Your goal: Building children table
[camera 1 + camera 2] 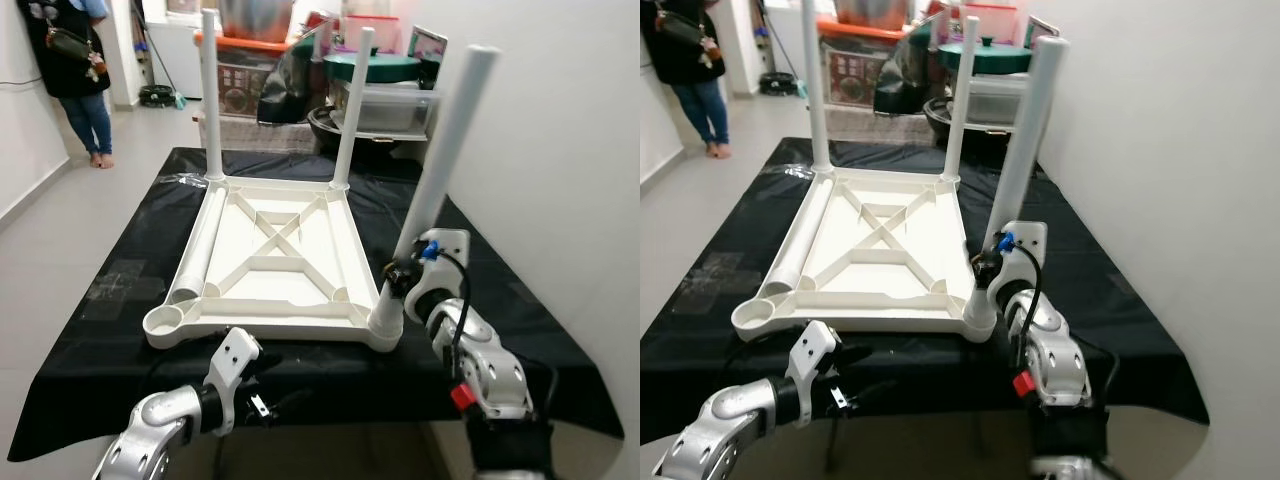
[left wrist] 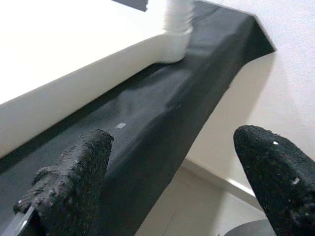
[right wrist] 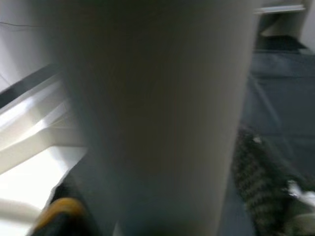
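A black-draped table [image 1: 110, 300] carries the children's table top [image 1: 270, 265], lying upside down with its ribbed underside and corner sockets facing up. Two white legs [image 1: 211, 95] stand upright in the far corner sockets; a fourth leg [image 1: 195, 250] lies loose along the top's left rail, its end near the empty near-left socket [image 1: 165, 322].

The third leg [image 1: 440, 160] leans tilted in the near-right socket – not yet upright or fully seated, by the look of it. The right gripper [image 1: 400, 275] has its jaws clamped on this leg low down, just above the socket. The left gripper [image 1: 262, 385] hovers at the table's near edge, jaws apart and empty.

The plastic parts look light, stiff and smooth, so a leg may slip or twist in the jaws; holding low near the socket seems best for pressing it straight, while the light top could slide on the cloth.

Behind the table are stacked bins – a clear storage box [image 1: 390, 105] with a green-lidded pot [image 1: 372, 68] on it, contents unclear. A person [image 1: 75, 70] stands at far left
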Robot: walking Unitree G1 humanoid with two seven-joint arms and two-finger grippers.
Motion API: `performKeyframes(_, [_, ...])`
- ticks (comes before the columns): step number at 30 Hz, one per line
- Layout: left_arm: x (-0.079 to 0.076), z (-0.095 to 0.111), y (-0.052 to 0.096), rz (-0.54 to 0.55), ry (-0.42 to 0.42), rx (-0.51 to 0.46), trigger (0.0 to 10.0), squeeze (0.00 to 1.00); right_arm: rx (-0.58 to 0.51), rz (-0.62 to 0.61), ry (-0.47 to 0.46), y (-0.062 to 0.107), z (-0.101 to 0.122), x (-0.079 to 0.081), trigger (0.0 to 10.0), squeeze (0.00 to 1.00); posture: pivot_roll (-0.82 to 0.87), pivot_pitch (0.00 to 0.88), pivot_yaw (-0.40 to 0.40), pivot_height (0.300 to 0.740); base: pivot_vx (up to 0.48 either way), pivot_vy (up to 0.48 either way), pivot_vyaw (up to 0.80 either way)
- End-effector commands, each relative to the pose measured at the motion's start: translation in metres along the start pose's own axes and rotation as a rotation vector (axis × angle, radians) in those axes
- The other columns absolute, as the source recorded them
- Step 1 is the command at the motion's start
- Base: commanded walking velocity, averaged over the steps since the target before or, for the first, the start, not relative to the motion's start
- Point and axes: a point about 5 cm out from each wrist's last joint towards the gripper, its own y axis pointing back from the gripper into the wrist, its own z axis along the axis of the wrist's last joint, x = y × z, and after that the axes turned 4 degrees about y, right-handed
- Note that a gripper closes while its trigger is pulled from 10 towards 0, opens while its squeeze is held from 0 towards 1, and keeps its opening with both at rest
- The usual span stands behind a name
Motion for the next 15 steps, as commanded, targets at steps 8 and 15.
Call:
performKeyframes(8, [-0.001,0.0,0.0,-0.013,0.001,0.002,10.0,0.0,-0.019,0.432,0.079,0.015,0.021,-0.03,10.0,0.0,0.06,0.0,-0.105,0.74,0.0,0.0,0.0])
performKeyframes(15, [-0.002,0.0,0.001,-0.016,-0.002,0.007,10.0,0.0,0.158,0.026,0.071,0.006,-0.017,-0.049,0.0,0.0,0.06,0.0,-0.095,0.74,0.0,0.0,0.0])
